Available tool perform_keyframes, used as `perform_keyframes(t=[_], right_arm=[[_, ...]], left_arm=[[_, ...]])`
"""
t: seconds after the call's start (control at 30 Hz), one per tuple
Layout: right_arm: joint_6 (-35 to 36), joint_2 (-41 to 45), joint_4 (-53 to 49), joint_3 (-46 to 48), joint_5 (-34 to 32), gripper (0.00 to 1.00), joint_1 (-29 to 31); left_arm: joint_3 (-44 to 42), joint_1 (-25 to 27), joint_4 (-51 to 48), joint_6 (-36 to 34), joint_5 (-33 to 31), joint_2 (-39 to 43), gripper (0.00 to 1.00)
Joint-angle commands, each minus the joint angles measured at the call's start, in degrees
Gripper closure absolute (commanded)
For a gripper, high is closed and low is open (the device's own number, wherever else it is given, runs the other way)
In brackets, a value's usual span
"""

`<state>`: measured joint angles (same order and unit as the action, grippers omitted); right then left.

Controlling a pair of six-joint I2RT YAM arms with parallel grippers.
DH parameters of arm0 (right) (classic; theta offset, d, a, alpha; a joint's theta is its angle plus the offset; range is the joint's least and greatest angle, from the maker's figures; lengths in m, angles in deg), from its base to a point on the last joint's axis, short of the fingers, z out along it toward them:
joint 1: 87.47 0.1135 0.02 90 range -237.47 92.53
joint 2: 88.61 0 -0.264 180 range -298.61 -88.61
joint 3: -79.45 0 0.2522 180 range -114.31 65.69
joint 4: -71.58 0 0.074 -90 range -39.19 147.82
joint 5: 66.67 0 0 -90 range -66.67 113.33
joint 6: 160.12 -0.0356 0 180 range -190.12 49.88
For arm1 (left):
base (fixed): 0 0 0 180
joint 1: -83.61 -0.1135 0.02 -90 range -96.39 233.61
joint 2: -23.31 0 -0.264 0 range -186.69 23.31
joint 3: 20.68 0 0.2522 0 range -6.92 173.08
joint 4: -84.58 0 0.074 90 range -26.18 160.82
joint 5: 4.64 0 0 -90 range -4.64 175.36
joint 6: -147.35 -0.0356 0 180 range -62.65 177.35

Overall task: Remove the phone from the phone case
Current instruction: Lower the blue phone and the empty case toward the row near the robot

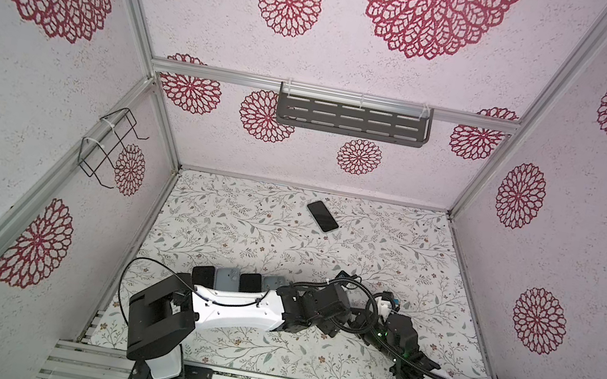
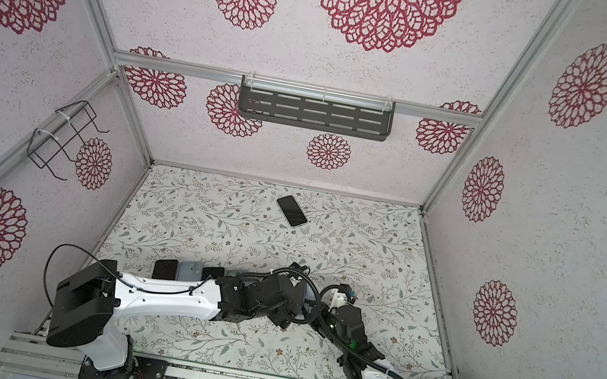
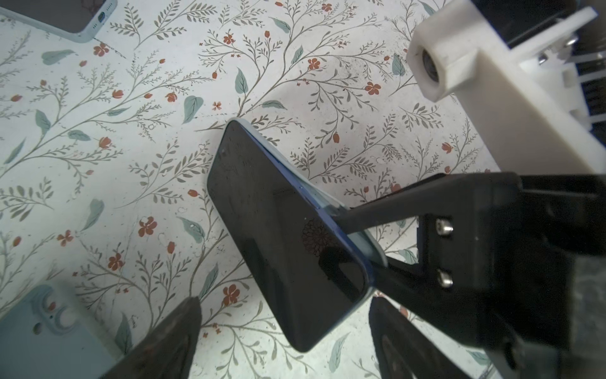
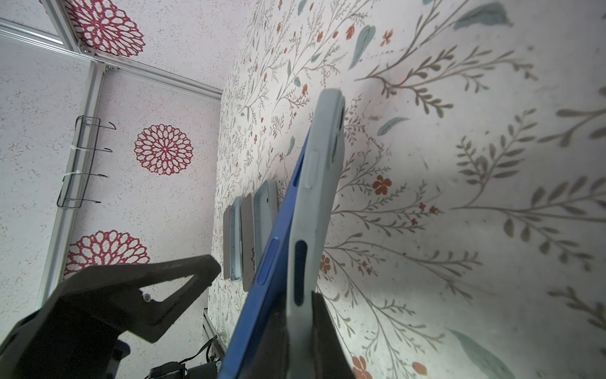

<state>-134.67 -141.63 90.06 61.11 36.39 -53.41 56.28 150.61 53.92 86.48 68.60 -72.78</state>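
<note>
The phone [image 3: 285,229] has a black screen and a blue frame [image 4: 262,262]. It stands tilted on the table with one long side levered out of the pale grey-blue phone case [image 4: 314,203]. My right gripper [image 4: 301,334] is shut on the case wall, with one finger [image 3: 377,216] wedged between phone and case. My left gripper [image 3: 285,341] is open. Its fingers [image 3: 164,338] stand on either side of the phone's near corner without touching it. In both top views the wrists of the left arm [image 1: 238,308] and right arm [image 1: 398,334] hide the phone and both grippers.
A row of other phones and empty grey cases [image 1: 231,279] lies just left of the grippers and also shows in the right wrist view [image 4: 249,236]. A lone black phone [image 1: 322,216] lies far back. A slotted shelf [image 1: 352,119] and a wire rack [image 1: 106,147] hang on the walls.
</note>
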Motion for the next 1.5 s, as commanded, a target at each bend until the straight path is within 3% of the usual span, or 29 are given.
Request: perform_keyframes(t=[0.0, 0.23, 0.53, 0.9, 1.07, 1.2, 1.47], right_arm=[[-0.6, 1.5, 4.8, -1.7, -0.6, 1.00, -0.1], [-1.2, 1.5, 5.9, -1.1, -0.4, 1.00, -0.1], [-1.5, 2.4, 6.0, -1.0, -0.2, 1.00, -0.1], [-1.8, 3.7, 4.9, -0.8, -0.6, 1.00, -0.1], [-1.6, 3.8, 3.1, -0.9, -0.7, 1.00, 0.0], [0.0, 4.4, -1.9, -1.3, -1.3, 1.00, -0.1], [3.8, 8.7, -13.6, -1.9, -4.8, 1.00, -0.6]], left_arm=[[1.3, 0.7, 0.6, -1.1, -1.9, -0.8, 0.16], [4.5, 1.5, -1.3, -1.6, -4.9, -4.2, 0.20], [5.4, 2.2, -1.6, -0.8, -10.6, -6.1, 0.48], [0.5, 2.9, 5.3, -0.2, -6.7, -3.6, 0.85], [-1.7, 3.3, 5.6, 1.3, -10.3, -0.6, 0.95], [-0.1, 4.4, -0.5, 1.4, -16.7, 2.6, 0.98], [5.1, 7.3, -24.3, 9.1, -29.6, 3.2, 1.00]])
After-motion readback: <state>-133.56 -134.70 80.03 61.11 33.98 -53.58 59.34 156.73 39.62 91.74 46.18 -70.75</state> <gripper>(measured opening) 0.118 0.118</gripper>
